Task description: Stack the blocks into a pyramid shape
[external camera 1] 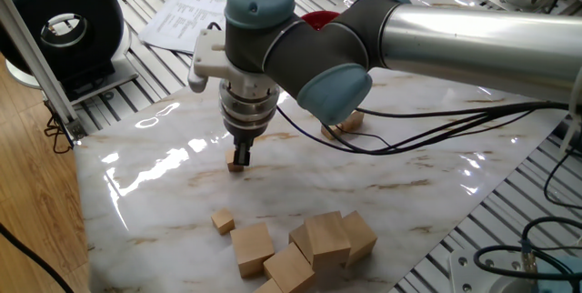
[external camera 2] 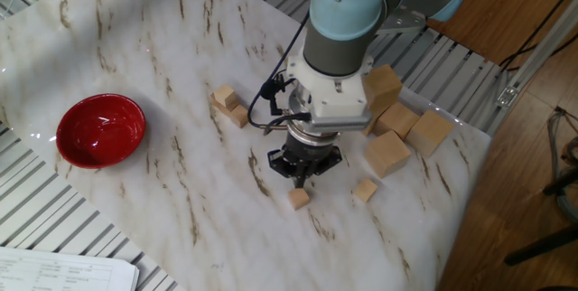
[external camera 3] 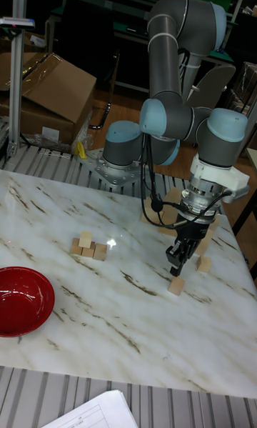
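Note:
My gripper [external camera 2: 302, 176] hangs just above a small tan block [external camera 2: 299, 199] lying on the marble table [external camera 2: 163, 201]. Its fingers are drawn together and hold nothing. In the tall fixed view the gripper [external camera 3: 177, 259] stands over that same block [external camera 3: 175, 286]. In one fixed view the gripper [external camera 1: 241, 157] partly covers the block [external camera 1: 234, 165]. A second loose block [external camera 2: 365, 190] lies to the right. A small cluster of blocks [external camera 2: 230, 107] sits further back, one resting on top of the others [external camera 3: 87, 246]. Cables half hide that cluster [external camera 1: 344, 125] in one fixed view.
Several much larger wooden cubes [external camera 2: 386, 154] crowd the table edge by the arm's base. A red bowl [external camera 2: 101, 130] sits at the left. Papers [external camera 1: 186, 6] and a black spool [external camera 1: 64, 29] lie off the marble.

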Controlling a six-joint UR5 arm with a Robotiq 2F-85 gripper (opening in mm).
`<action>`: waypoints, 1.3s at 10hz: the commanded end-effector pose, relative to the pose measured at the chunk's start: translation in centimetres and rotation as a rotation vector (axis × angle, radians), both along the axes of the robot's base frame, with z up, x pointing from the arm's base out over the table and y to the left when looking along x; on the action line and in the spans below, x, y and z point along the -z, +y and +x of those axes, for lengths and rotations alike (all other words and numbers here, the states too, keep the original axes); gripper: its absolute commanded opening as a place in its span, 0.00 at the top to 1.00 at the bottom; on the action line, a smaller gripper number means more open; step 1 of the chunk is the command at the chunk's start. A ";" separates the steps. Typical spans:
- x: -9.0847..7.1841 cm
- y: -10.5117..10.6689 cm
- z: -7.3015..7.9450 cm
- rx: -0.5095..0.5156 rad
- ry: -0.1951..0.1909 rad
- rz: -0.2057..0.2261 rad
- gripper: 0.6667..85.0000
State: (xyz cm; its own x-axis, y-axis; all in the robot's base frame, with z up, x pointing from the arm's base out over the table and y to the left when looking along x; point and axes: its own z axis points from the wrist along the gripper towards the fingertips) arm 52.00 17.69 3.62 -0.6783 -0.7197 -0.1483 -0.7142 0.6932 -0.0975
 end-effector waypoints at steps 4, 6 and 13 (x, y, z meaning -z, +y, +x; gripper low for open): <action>0.5 1.4 -0.1 0.005 0.049 0.022 1.00; 0.6 1.1 0.1 0.000 0.048 0.016 1.00; -0.5 0.7 0.2 -0.031 0.067 0.010 0.87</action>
